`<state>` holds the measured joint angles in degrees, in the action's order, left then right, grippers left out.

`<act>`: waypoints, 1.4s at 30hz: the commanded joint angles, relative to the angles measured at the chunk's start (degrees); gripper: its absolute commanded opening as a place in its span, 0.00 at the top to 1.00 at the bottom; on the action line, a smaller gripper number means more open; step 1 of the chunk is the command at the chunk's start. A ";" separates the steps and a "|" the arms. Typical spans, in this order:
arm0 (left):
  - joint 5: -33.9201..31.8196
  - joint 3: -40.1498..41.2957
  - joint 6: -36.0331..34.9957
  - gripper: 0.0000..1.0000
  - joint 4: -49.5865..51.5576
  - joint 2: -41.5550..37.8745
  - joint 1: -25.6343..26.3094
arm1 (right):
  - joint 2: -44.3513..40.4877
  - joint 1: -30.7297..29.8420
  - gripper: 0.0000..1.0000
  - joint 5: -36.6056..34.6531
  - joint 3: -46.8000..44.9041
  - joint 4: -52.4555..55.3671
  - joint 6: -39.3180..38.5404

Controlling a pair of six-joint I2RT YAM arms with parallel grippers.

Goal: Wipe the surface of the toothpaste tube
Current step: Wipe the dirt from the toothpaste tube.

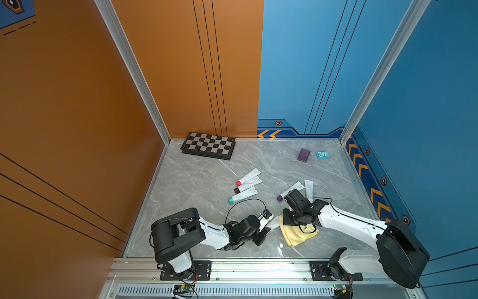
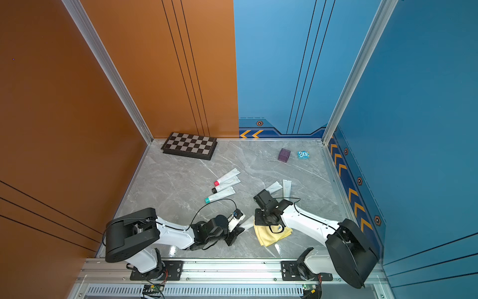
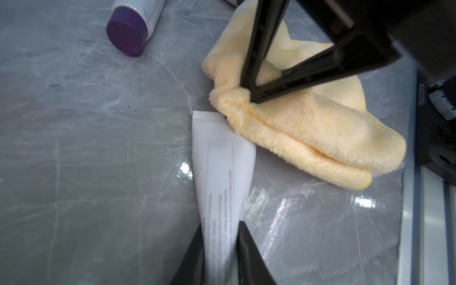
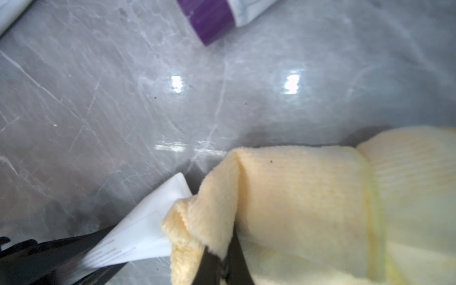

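The white toothpaste tube point(image 3: 222, 172) lies low over the marble table, and my left gripper point(image 3: 219, 229) is shut on its body, with the flat crimped end pointing away from the gripper. My right gripper point(image 4: 219, 249) is shut on a folded yellow cloth point(image 4: 296, 197). A bunched edge of the cloth point(image 3: 308, 138) overlaps one corner of the tube's crimped end. In both top views the tube point(image 1: 274, 223) point(image 2: 248, 222) and the cloth point(image 1: 297, 235) point(image 2: 271, 236) sit between the two wrists near the front of the table. The tube's cap is hidden.
A purple-capped tube point(image 1: 289, 192) and another white tube point(image 1: 308, 187) lie just behind the right wrist. Three more tubes point(image 1: 247, 186) lie mid-table. A chessboard point(image 1: 208, 145), a purple cube point(image 1: 303, 154) and a small blue box point(image 1: 322, 154) sit at the back. An aluminium rail point(image 1: 258, 266) borders the front.
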<state>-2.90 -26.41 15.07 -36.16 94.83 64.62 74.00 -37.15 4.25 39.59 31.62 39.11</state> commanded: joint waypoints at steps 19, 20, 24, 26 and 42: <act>-14.87 -1.11 0.14 0.79 15.83 14.97 8.47 | 5.20 10.52 1.00 10.96 9.86 7.76 -10.21; -15.00 -1.32 0.16 0.79 15.94 15.36 8.60 | 5.49 10.36 1.00 11.55 10.18 7.76 -10.43; -15.22 -1.58 0.13 0.81 15.98 16.01 8.91 | 6.17 9.99 1.00 12.18 11.26 8.00 -10.68; -15.28 -1.62 0.07 0.81 16.00 16.00 8.91 | 6.33 9.69 1.00 12.61 11.80 8.21 -10.81; -14.50 -1.56 0.13 0.80 16.39 15.25 8.25 | 13.09 4.25 1.00 6.61 6.51 5.27 -8.70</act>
<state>-20.97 -33.10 14.79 -39.51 103.53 72.77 85.10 -33.04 16.19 48.97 35.55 29.63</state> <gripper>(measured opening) 0.205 0.054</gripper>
